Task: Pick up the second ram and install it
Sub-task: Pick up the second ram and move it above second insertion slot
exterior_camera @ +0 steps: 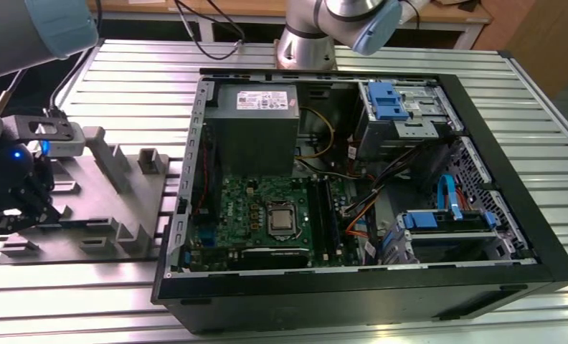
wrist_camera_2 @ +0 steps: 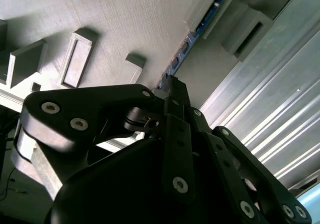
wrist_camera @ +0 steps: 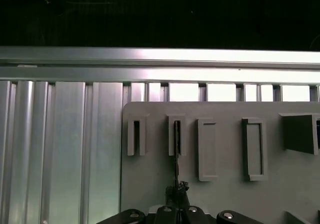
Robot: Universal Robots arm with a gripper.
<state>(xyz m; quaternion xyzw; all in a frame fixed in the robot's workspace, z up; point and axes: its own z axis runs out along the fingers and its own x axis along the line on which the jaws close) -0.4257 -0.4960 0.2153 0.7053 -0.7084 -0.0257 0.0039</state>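
Your gripper (exterior_camera: 16, 215) hangs over the grey holder (exterior_camera: 145, 208) at the exterior view's left. It is pinched narrow on the end of the memory card (wrist_camera: 176, 146), which stands on edge in one of the holder's slots. You look to be at the pick-up step, which calls for a straight pull so the card does not rub the slot walls. To the exterior view's right of the holder sits the open computer case (exterior_camera: 361, 301), and its tall wall stands between the holder and the green board (exterior_camera: 255, 208).
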